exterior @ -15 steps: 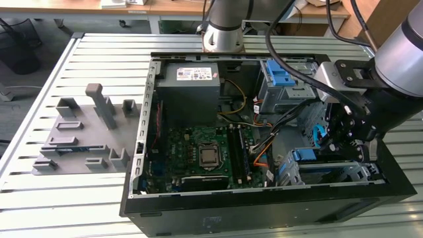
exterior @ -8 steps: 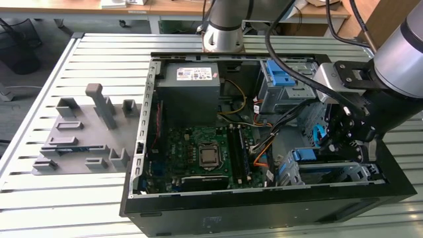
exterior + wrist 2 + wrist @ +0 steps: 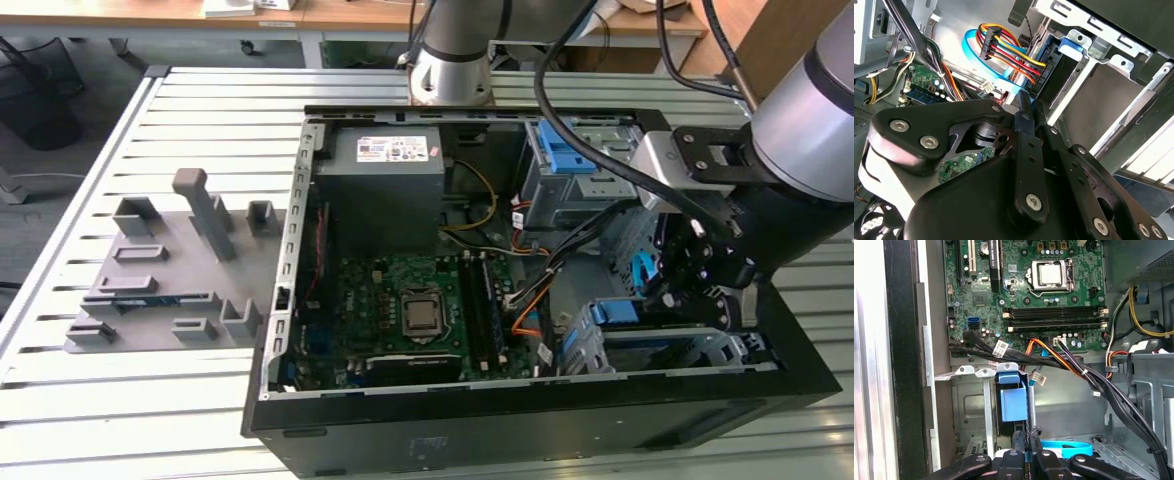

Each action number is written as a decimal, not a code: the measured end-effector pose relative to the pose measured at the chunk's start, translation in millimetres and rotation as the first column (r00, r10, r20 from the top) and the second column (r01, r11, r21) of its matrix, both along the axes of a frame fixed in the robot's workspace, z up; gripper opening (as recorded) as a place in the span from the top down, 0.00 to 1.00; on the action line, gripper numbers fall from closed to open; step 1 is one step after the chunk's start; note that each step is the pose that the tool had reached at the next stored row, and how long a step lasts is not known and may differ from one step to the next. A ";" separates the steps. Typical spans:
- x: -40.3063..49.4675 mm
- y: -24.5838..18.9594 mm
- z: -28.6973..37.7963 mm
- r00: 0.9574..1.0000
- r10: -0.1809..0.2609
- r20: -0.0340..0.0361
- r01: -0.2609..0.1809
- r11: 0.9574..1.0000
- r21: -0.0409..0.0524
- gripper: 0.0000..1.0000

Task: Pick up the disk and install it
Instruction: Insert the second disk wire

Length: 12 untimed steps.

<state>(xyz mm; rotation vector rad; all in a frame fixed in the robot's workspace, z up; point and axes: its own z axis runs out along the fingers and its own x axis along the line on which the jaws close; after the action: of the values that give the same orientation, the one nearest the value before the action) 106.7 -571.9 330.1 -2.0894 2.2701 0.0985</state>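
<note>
Looking into the case [image 3: 534, 420], you saw the gripper [image 3: 1024, 452] nearly closed, its fingers [image 3: 1017, 440] pinching a thin blue edge; the disk [image 3: 1013, 404] stood upright in the bay [image 3: 966, 405] just beside it.

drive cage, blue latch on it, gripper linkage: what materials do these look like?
Drive cage: bare sheet metal by its look, with a dull grey sheen, folded tabs and punched holes. Blue latch: likely moulded plastic, uniform matte blue with soft edges. The gripper's linkage bars: probably black-coated or anodised metal, satin, with silver screw heads, as in the second wrist view.
</note>
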 end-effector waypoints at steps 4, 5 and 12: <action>0.0 0.0 -0.3 1.000 0.000 0.000 0.000 1.000 0.000 0.84; 0.0 0.0 -0.3 1.000 0.000 0.000 0.000 1.000 0.000 0.84; 0.0 0.0 -0.7 1.000 0.000 0.000 0.000 1.000 0.000 0.84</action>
<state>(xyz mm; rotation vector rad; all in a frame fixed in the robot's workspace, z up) 106.8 -571.9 329.4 -2.0894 2.2699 0.0987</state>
